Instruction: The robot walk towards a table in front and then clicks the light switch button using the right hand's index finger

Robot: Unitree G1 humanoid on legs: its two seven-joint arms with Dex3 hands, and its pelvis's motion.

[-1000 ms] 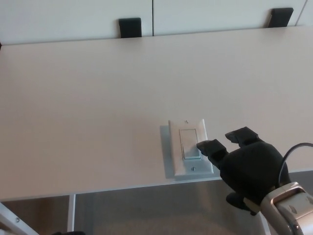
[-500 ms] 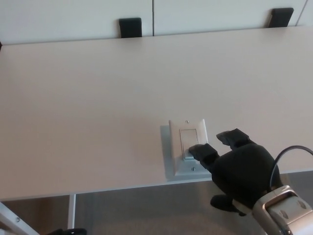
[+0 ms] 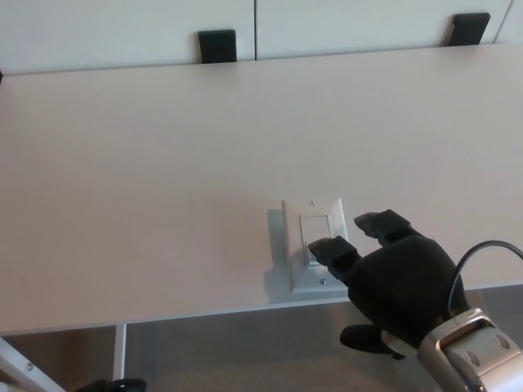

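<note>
On table [image 3: 147, 163]: right robot hand [image 3: 392, 273] spread, finger touching light switch [image 3: 315, 237].

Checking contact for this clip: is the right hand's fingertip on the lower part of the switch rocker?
Yes, the right hand has one fingertip over the light switch rocker's lower end.

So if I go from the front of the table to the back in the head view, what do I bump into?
Right hand → light switch → bare table → two black brackets at the far edge.
</note>
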